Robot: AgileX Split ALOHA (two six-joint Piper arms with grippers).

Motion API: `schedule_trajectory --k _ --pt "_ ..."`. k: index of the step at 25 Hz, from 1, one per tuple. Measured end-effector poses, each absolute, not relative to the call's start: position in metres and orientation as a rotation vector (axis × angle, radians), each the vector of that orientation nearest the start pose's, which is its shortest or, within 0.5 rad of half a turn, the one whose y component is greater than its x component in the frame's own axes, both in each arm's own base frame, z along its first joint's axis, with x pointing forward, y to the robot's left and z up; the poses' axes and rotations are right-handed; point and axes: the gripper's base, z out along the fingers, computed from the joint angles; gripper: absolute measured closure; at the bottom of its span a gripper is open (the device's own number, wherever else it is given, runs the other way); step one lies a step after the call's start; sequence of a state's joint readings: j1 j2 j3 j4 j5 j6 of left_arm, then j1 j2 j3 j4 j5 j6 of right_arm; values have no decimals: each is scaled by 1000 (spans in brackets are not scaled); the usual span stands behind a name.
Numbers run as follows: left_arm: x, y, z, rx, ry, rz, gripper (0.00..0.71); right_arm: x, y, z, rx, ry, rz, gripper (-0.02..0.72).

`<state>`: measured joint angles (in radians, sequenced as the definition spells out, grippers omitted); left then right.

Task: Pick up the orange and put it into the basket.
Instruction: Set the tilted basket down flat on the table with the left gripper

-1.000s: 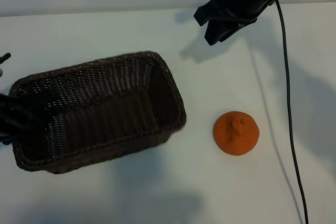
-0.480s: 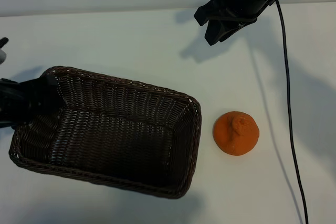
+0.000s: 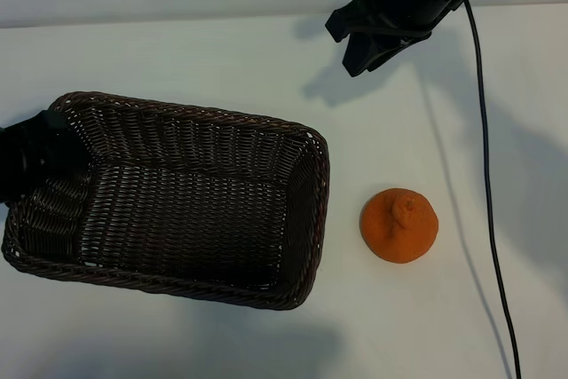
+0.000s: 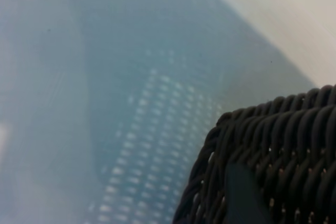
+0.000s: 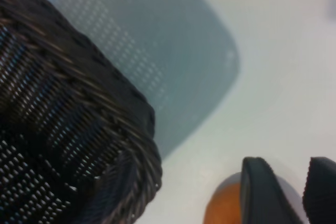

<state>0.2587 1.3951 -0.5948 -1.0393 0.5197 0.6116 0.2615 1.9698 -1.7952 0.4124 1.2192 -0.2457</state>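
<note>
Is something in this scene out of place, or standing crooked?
Only the basket stands out: it hangs askew above the table, its long sides slanted, with the left gripper at its left end. The orange sits intact beside it, knob up.

Bright, even overhead light on white table (image 3: 222, 51). Soft blurred shadows under the basket (image 3: 177, 193) and behind the right arm. Both wrist views out of focus, bluish cast.
</note>
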Motion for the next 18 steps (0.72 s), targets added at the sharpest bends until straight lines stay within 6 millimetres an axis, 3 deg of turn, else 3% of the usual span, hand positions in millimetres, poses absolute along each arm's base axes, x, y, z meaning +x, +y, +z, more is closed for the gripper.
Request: schedule_trajectory --k 12,18 --pt "245 22 197 -620 2368 -659 295 398 144 288 -572 2761 621 462" --pt "255 27 178 -680 2380 -640 296 398 144 288 -572 2761 620 462"
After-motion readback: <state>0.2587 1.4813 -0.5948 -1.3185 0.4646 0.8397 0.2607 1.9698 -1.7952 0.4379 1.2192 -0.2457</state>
